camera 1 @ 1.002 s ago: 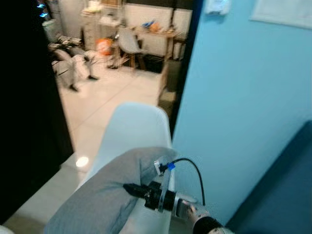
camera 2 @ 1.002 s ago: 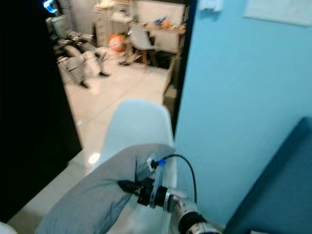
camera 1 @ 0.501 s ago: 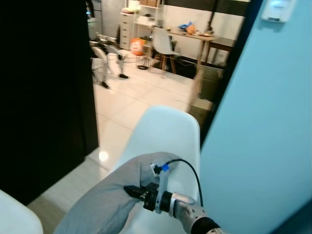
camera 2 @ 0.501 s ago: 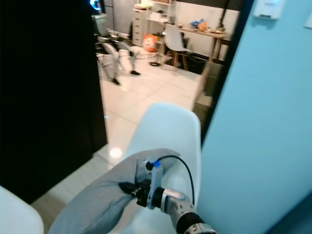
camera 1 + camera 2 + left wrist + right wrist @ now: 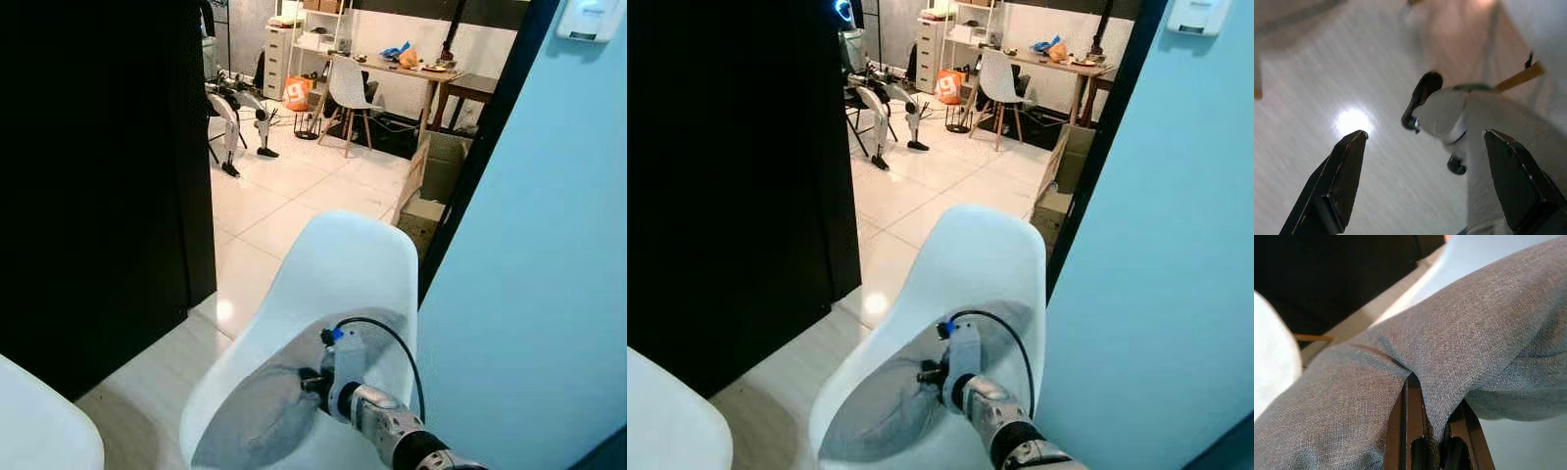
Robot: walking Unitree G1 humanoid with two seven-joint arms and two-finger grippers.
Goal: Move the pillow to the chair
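Item: grey pillow (image 5: 263,423), lying in the seat of the white chair (image 5: 972,257), toward its front edge. Right pincer (image 5: 1425,428) clenched on a fold of its fabric. Left pincer (image 5: 1422,181) spread, idle over floor. Risk: withdrawing before letting go would likely drag the pillow off the seat.

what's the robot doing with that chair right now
The robot's right gripper is pinching a grey fabric pillow, its fingers shut on a fold of the cloth. The pillow lies in the seat of a white moulded plastic chair that stands beside a light blue wall. It has not let go yet. The left gripper hangs open over the pale floor.
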